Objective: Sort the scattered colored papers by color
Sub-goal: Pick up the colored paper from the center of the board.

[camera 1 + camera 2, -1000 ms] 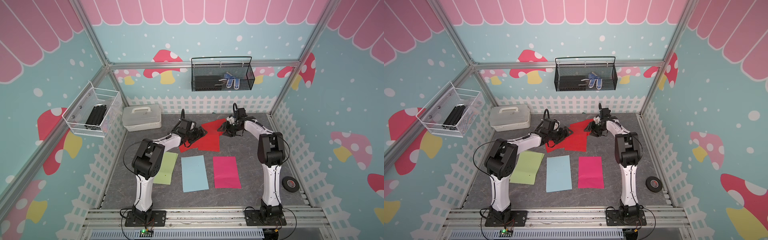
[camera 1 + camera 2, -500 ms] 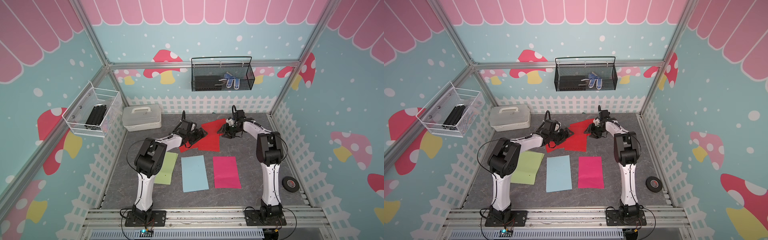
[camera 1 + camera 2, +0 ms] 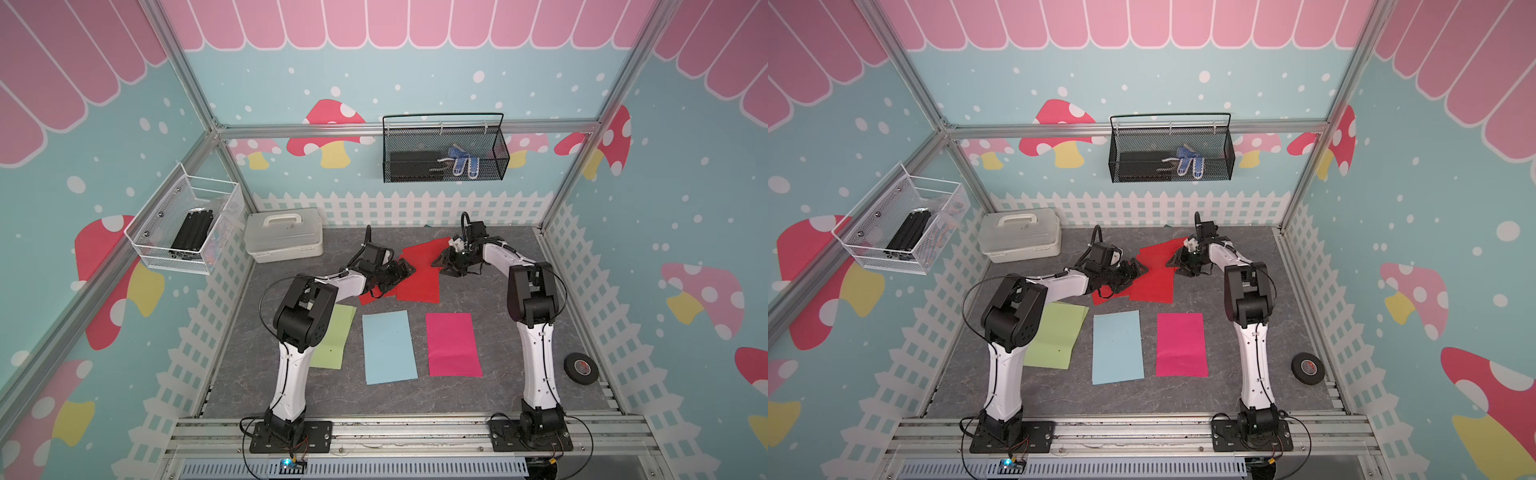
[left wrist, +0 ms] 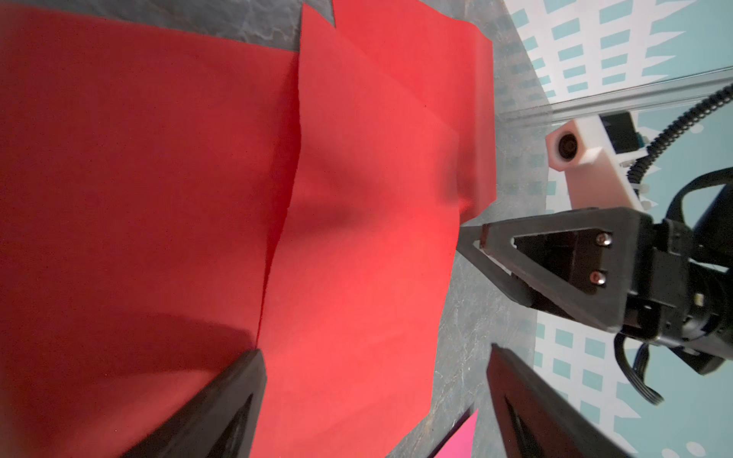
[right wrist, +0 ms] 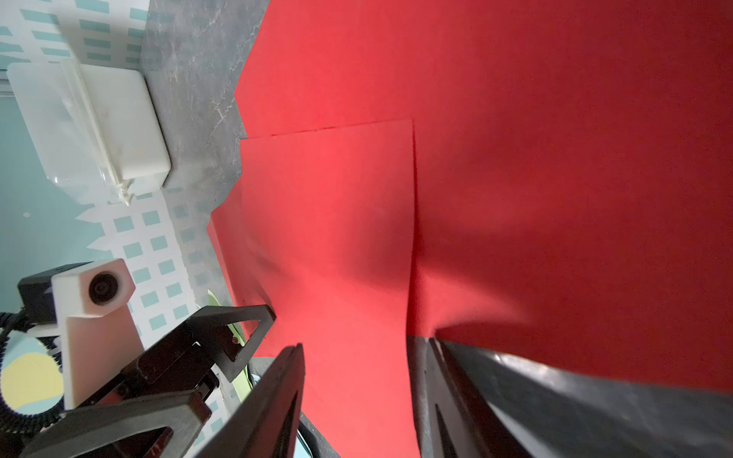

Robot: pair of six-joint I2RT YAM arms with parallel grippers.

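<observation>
Top views are both showing the left gripper [image 3: 401, 270] and the right gripper [image 3: 441, 266] facing each other, low over the overlapping red papers [image 3: 419, 286]. The red papers are lying between and beneath the two sets of fingers. Behind the grippers, toward the arm bases, the green paper [image 3: 334, 340], the blue paper [image 3: 388, 347] and the magenta paper [image 3: 453, 345] are lying flat in a row, apart from one another. A white lidded box [image 3: 284, 239] is sitting off to the left gripper's outer side. A black tape roll [image 3: 580, 368] is lying well apart from the right gripper.

Left wrist view is showing the left gripper [image 4: 377, 353] standing wide open and holding nothing, one finger over the red papers [image 4: 357, 238], the other over the bare grey tabletop [image 4: 468, 317]. Straight ahead, the right gripper [image 4: 476, 242] is touching the curled edge of the uppermost of the red papers.

Right wrist view is showing the right gripper [image 5: 359, 345] with jaws about half parted. Its fingers are standing on either side of a buckled strip of the red papers [image 5: 337, 238], not pinching it. The left gripper [image 5: 238, 361] is facing it from just beyond.
</observation>
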